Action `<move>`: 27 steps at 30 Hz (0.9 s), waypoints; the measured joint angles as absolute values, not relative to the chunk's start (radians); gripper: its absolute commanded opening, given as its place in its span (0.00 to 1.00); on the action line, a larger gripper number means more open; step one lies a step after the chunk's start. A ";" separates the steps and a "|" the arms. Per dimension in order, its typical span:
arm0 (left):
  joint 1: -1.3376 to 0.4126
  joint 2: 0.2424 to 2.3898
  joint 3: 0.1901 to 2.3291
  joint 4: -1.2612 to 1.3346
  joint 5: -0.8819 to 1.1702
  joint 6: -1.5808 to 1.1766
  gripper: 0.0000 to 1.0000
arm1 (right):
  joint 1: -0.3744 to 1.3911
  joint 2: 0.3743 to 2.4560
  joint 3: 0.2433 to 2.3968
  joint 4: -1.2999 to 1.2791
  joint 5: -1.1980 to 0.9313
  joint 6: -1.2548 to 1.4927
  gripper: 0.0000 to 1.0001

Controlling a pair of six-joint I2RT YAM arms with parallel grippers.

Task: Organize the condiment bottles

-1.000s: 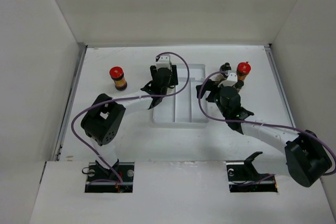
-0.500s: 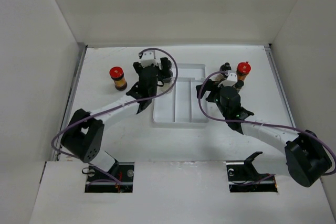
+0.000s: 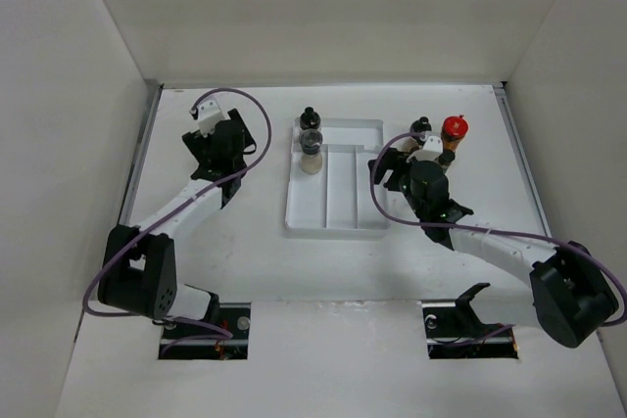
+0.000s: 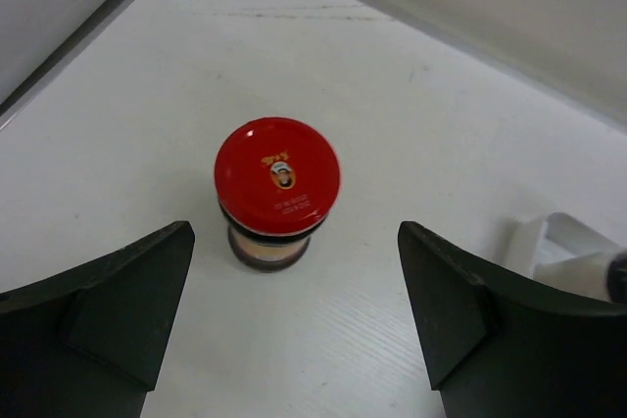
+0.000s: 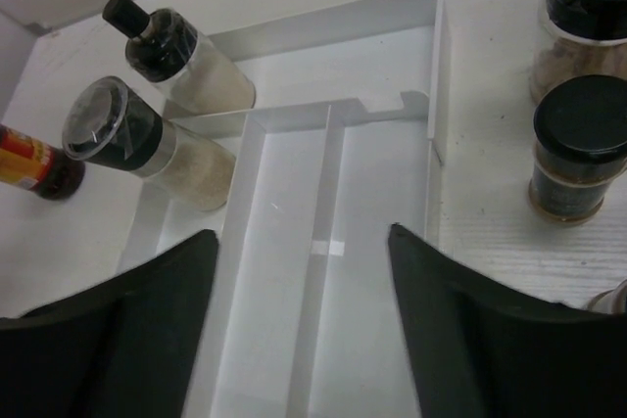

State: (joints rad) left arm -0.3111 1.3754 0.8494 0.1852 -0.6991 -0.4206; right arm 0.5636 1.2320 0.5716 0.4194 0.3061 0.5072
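Note:
An amber bottle with a red cap (image 4: 277, 175) stands on the table just ahead of my left gripper (image 4: 294, 242), which is open and empty; my left gripper (image 3: 220, 149) hides it from above. A slim black-capped bottle (image 3: 311, 116) (image 5: 171, 46) and a pale dark-capped bottle (image 3: 312, 149) (image 5: 147, 144) stand in the back left of the white tray (image 3: 333, 227). My right gripper (image 3: 392, 178) (image 5: 302, 232) is open and empty over the tray's right side. Right of the tray stand black-capped bottles (image 5: 578, 149) (image 3: 421, 126) and a second red-capped bottle (image 3: 453, 127).
The tray (image 5: 436, 75) has long narrow compartments, bare under my right gripper; its corner (image 4: 558, 242) shows to the right of my left gripper. White walls enclose the table on the left, back and right. The left wall (image 4: 59, 7) is close to the left bottle.
My left gripper has swung left from the tray's back left corner to over the left red-capped bottle, uncovering the two bottles in the tray. The right arm has not moved.

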 measured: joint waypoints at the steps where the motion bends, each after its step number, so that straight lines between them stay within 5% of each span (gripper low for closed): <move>1: -0.302 1.387 0.849 0.178 -0.699 -0.422 0.87 | 0.564 1.232 0.572 0.420 0.306 0.506 0.89; 7: -0.268 1.506 0.889 0.149 -0.685 -0.422 0.87 | 0.564 1.237 0.572 0.421 0.294 0.505 0.99; 18: -0.198 1.667 1.017 0.142 -0.639 -0.422 0.80 | 0.564 1.257 0.572 0.420 0.274 0.505 0.99; 24: -0.197 1.707 1.032 0.144 -0.617 -0.424 0.73 | 0.564 1.257 0.572 0.420 0.271 0.505 0.99; 27: -0.196 1.712 1.032 0.141 -0.616 -0.428 0.60 | 0.564 1.257 0.572 0.420 0.272 0.505 0.99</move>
State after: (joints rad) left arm -0.1963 1.7119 1.0317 0.1406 -0.6155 -0.4282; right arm 0.5636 1.2568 0.5720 0.4202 0.2718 0.5053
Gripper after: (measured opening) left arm 0.667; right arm 0.992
